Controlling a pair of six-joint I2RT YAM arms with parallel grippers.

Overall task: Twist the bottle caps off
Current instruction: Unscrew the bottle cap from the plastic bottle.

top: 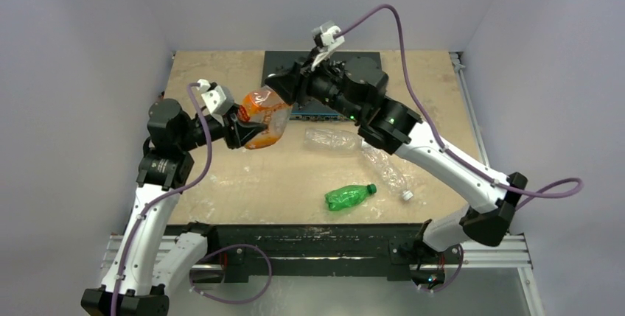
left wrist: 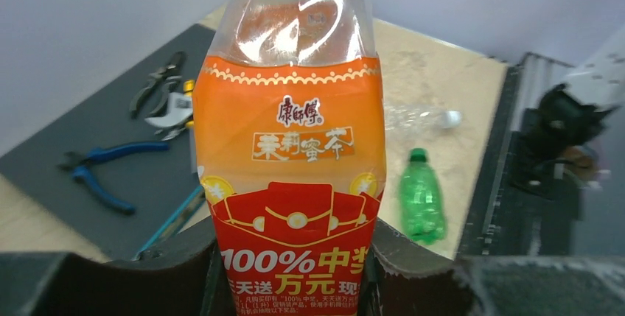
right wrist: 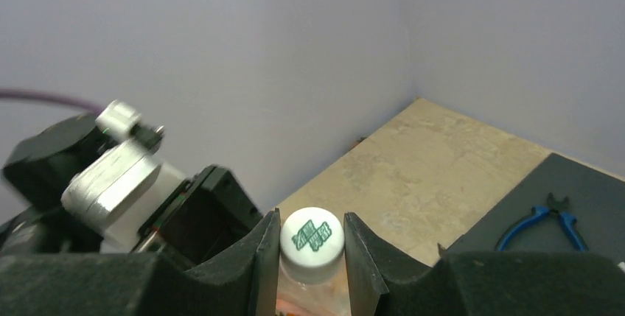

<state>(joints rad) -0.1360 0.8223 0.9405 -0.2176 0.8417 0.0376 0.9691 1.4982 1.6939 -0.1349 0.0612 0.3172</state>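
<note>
The left claw is clamped on the lower body of the orange-label bottle, a finger pressed to each side. At the bottle's other end the right claw pinches the white cap (green print on top), which sits on the neck. The bottle hangs between both arms above the counter. On the counter a green bottle lies capped on its side. Beside it lies a clear crinkled bottle, and beyond that a second clear bottle. Farthest back, a dark mat carries blue-handled pliers.
</note>
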